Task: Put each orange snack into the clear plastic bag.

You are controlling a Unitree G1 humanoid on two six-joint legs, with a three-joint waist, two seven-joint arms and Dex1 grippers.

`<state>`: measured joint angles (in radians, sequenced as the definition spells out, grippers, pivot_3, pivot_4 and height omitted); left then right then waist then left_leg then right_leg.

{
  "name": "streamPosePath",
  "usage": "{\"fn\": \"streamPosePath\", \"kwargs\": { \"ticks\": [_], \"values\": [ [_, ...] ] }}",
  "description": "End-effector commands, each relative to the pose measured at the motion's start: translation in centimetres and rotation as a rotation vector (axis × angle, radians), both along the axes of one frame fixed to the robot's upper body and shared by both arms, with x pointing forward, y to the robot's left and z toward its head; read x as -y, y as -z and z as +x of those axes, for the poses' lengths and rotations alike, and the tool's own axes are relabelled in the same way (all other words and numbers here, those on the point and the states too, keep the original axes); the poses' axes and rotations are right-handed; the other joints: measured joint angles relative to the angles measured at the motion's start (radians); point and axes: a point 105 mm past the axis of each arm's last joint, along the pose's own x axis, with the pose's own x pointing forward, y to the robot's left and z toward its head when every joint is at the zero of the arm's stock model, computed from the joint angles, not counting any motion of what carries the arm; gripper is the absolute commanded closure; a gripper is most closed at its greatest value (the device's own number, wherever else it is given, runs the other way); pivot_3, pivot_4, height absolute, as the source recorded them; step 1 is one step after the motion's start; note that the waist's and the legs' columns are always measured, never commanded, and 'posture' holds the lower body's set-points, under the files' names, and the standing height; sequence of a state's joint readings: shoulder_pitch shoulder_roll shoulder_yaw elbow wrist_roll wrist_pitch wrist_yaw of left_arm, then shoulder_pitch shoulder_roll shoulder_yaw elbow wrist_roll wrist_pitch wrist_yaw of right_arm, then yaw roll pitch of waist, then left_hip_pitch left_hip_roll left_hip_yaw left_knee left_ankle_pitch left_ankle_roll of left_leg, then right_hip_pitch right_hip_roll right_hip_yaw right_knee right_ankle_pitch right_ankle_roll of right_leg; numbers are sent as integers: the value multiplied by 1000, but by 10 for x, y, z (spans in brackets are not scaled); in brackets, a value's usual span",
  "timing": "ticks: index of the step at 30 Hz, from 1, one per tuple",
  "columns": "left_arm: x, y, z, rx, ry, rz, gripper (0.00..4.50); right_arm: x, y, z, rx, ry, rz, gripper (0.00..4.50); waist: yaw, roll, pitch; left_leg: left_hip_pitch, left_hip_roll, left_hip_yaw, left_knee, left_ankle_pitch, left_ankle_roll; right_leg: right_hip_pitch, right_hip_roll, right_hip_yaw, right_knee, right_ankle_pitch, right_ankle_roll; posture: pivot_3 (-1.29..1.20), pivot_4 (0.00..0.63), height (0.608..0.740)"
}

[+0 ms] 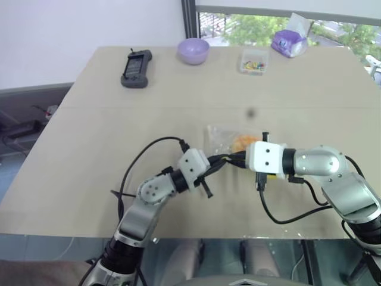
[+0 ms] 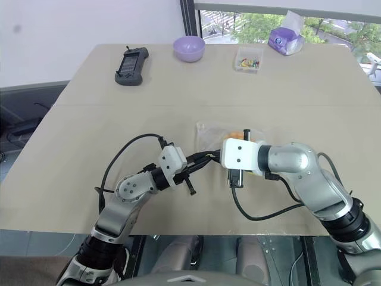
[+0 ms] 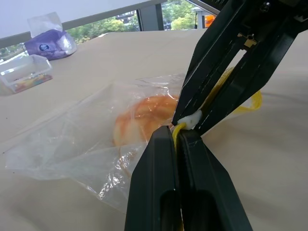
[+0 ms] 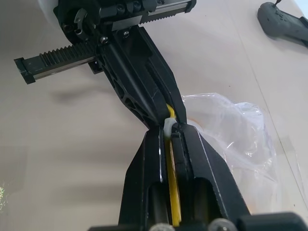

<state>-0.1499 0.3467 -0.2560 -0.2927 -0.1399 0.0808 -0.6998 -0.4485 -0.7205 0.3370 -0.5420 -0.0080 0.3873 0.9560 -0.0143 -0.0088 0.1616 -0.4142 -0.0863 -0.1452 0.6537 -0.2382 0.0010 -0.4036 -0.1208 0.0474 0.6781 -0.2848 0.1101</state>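
A: Left gripper [image 3: 179, 137] was clamped on the yellow seal strip [image 4: 171, 192] of the clear plastic bag [image 3: 91, 139], mid-table toward the near edge; right gripper [image 4: 172, 126] was pinched on the same strip.

B: The orange snack [image 3: 144, 118] sat inside. Film looked limp and slippery, the bun soft; hold by the stiffer strip.

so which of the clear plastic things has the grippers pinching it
The clear plastic bag with the orange snack inside; the small clear box sits untouched at the table's far edge.
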Motion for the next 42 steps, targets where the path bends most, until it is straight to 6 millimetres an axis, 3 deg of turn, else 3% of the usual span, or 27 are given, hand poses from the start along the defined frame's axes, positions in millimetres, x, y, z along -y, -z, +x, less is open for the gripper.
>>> {"fn": "streamPosePath", "kwargs": {
  "ticks": [1, 21, 33, 42],
  "values": [
    [5, -8, -6, 35, 29, -11, 4500, -1, -13, -1, 53, -15, 17, 4445, 0, 0, 0, 0, 0, 0, 0, 0, 0, 0, 0, 0, 0, 0, 0, 0, 150, 740],
    [-15, -6, 4, 58, -20, 52, 4500, 43, -12, 25, 92, 157, -86, 4445, 0, 0, 0, 0, 0, 0, 0, 0, 0, 0, 0, 0, 0, 0, 0, 0, 150, 740],
    [-16, -4, 4, 59, -19, 58, 4500, 48, -13, 27, 99, 173, -88, 4445, 0, 0, 0, 0, 0, 0, 0, 0, 0, 0, 0, 0, 0, 0, 0, 0, 150, 740],
    [-28, -6, 16, 93, -95, 77, 4500, 68, -13, 30, 82, 234, -130, 4445, 1, 0, 0, 0, 0, 0, 0, 0, 0, 0, 0, 0, 0, 0, 0, 0, 150, 740]
  ]
}}
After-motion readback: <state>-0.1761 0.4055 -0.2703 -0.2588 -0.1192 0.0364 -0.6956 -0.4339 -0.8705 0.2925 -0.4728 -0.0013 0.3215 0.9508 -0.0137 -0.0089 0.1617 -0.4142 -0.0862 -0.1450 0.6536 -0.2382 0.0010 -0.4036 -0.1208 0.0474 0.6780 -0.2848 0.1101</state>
